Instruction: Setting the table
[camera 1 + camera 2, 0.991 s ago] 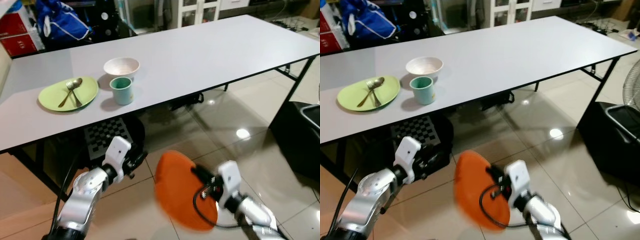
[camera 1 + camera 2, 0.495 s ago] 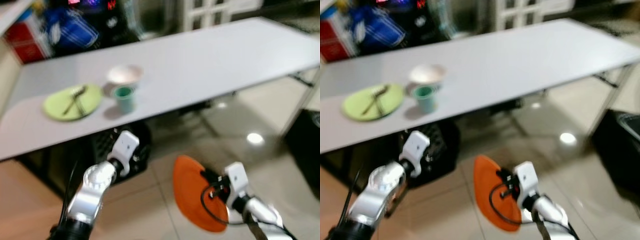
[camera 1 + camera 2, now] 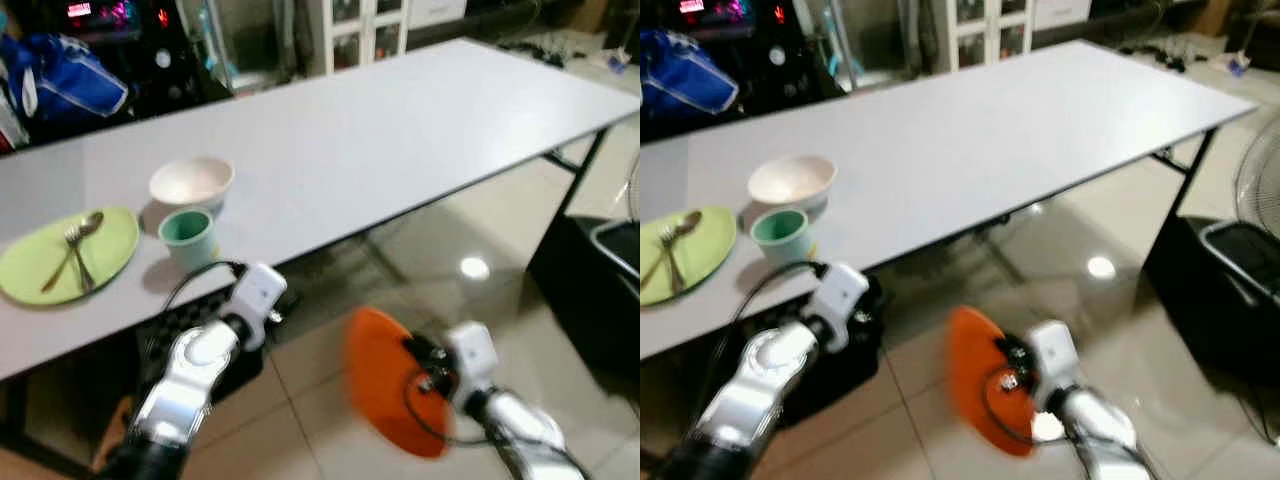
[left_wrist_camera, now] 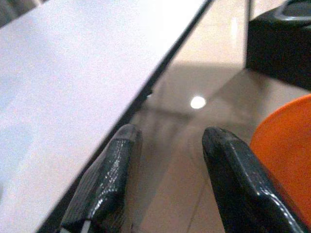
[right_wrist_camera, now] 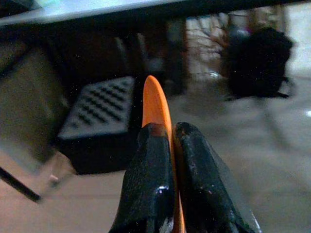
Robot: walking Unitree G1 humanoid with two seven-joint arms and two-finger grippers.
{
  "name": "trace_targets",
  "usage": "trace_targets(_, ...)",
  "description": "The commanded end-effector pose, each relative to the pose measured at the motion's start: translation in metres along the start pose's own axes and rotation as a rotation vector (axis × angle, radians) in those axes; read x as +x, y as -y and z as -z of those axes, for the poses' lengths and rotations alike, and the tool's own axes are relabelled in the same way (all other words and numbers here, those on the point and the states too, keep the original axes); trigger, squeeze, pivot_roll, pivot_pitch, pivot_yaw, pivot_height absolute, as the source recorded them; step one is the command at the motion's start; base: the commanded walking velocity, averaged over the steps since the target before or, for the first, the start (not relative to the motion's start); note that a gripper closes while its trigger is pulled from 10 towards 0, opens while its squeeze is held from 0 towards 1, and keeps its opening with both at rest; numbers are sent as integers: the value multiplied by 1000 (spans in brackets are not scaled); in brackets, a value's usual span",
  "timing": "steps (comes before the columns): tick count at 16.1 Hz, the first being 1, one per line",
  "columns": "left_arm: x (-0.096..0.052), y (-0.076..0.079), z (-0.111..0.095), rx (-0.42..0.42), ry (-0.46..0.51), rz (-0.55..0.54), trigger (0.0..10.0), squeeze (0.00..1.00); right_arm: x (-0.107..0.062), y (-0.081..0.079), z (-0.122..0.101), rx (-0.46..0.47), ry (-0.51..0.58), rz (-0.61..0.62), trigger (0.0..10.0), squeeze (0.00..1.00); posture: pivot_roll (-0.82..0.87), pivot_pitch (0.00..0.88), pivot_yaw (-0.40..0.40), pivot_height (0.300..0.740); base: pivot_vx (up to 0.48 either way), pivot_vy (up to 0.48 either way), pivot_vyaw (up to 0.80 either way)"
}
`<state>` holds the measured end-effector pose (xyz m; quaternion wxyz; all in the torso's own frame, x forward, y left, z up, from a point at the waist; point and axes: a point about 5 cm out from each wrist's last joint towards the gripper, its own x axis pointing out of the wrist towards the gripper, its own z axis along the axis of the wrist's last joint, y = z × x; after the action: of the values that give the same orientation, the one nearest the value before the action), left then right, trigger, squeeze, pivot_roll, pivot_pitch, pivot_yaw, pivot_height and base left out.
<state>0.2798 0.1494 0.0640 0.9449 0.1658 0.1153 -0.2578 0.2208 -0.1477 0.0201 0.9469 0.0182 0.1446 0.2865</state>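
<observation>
At ten o'clock, green plate (image 3: 55, 258), bowl (image 3: 191, 181), cup (image 3: 186, 236) laid; my right gripper (image 5: 170, 145) pinches orange plate (image 3: 388, 392), unplaced; left gripper (image 4: 167, 184) spread, empty.

Table (image 3: 400, 110): long, white | on it: green plate (image 3: 60, 262) with cutlery (image 3: 72, 250); bowl (image 3: 191, 182); teal cup (image 3: 187, 235)

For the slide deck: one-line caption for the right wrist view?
Right gripper pinching the edge-on orange plate below the table edge, checkered mat underneath.
</observation>
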Motion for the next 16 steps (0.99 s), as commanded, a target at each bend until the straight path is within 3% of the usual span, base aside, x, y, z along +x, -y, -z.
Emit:
trace_targets(1, 4, 1, -7, 11, 17, -12, 10000, 0, -1, 3, -6, -21, 38, -7, 10000, 0, 28, 0, 75, 740, 412, -240, 0)
trace_targets(7, 6, 2, -7, 45, 10, -16, 10000, 0, 1, 5, -5, -22, 38, -9, 10000, 0, 28, 0, 73, 740, 427, -40, 0)
trace_targets(13, 8, 2, -9, 71, 14, -22, 10000, 0, 3, 6, -4, -20, 40, -13, 10000, 0, 28, 0, 75, 740, 395, -263, 0)
trace_targets(16, 9, 2, -9, 61, 27, -26, 10000, 0, -6, 11, -17, -52, 47, -63, 10000, 0, 27, 0, 76, 740, 276, -388, 0)
